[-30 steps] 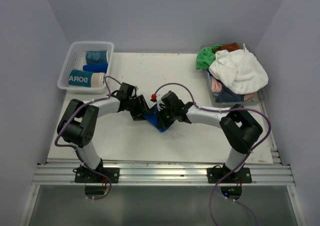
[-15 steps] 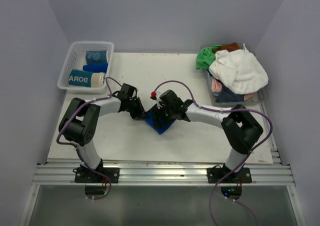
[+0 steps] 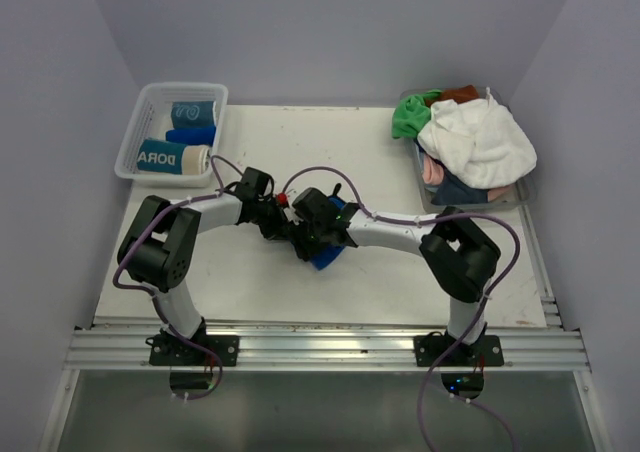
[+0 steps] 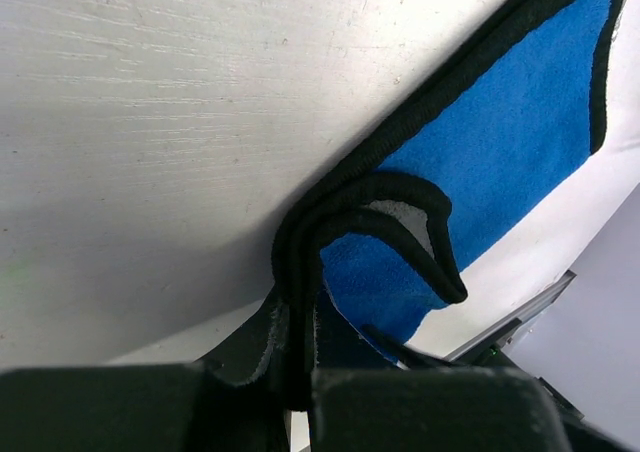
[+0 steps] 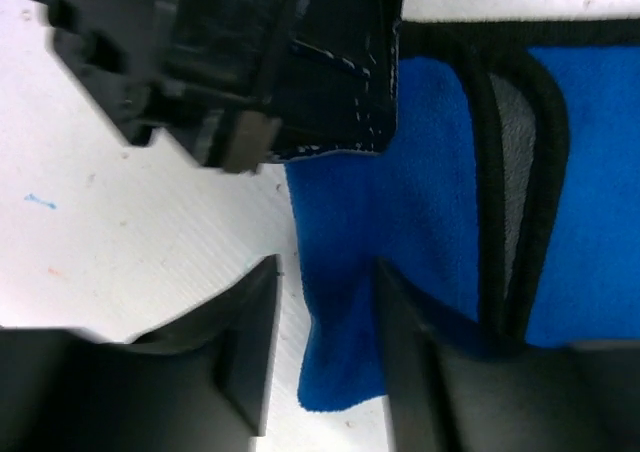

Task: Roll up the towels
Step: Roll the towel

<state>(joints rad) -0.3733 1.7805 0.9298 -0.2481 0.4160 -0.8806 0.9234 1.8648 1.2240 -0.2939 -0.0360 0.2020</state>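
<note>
The white worktop (image 3: 300, 142) is matt, with fine scratches running along its surface in the left wrist view. On it, in the right wrist view, are a small blue mark (image 5: 38, 203) and a reddish speck (image 5: 55, 272). A blue towel (image 3: 322, 258) with a black hem lies near the middle, partly flat on the surface, one hemmed edge folded back over itself. A clear mesh basket (image 3: 133, 132) stands at the back left corner and a clear bin (image 3: 426, 190) at the back right, well apart from the towel.
</note>
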